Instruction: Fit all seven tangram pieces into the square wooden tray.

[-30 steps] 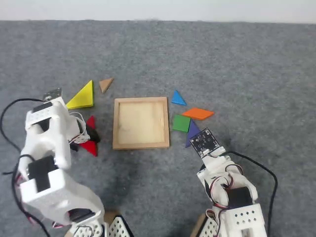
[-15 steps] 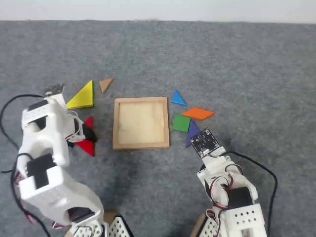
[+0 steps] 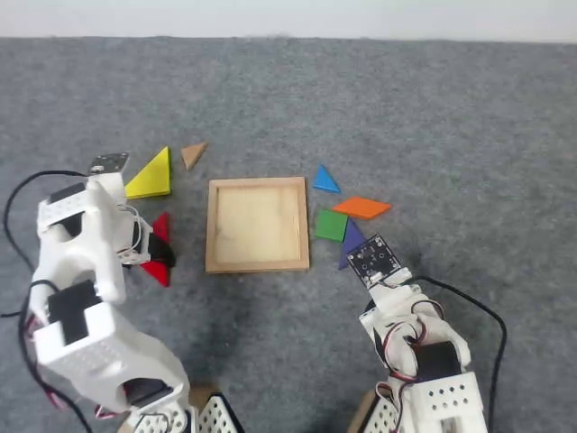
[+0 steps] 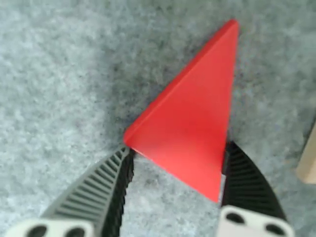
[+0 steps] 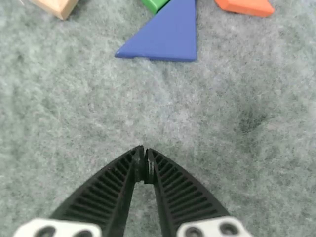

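The left arm is covering the middle of the red triangle (image 3: 162, 224) in the high view, and the right arm is overlapping the dark blue triangle's (image 3: 351, 234) tip. In the right wrist view, the tray (image 5: 52, 6), green square (image 5: 155, 4) and orange piece (image 5: 244, 6) are running off-frame.

The square piece (image 3: 331, 225) lies just right of the tray (image 3: 257, 182), parallelogram (image 3: 361, 207) farther right

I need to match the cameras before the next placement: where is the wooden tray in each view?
High view: the wooden tray lies mid-picture on the grey carpet.
Left wrist view: its corner at the frame edge, beyond the red triangle.
Right wrist view: its corner at the frame edge, near the dark blue triangle.
Shared landmark: the grey carpet.
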You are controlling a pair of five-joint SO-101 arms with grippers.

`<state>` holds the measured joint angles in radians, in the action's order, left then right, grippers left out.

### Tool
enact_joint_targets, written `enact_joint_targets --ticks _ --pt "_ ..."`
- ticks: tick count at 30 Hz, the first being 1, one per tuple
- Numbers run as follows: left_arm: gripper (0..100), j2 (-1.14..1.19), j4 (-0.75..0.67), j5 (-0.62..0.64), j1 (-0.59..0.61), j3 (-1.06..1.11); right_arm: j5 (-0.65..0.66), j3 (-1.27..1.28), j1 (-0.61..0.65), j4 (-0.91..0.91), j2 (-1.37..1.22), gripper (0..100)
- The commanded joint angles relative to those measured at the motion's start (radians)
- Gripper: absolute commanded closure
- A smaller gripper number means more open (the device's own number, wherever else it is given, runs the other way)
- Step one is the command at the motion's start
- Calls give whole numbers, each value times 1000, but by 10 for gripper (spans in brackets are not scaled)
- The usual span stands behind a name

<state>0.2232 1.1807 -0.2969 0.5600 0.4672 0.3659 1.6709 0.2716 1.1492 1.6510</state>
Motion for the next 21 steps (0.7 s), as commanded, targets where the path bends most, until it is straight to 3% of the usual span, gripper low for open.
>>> enact_joint_targets --ticks 1,21 --pt "717 -5 -37 -11 31 -28 -5 3 -8 2 -7 992" --pt "717 -6 -137 -253 219 -13 -5 3 -10 2 -7 992"
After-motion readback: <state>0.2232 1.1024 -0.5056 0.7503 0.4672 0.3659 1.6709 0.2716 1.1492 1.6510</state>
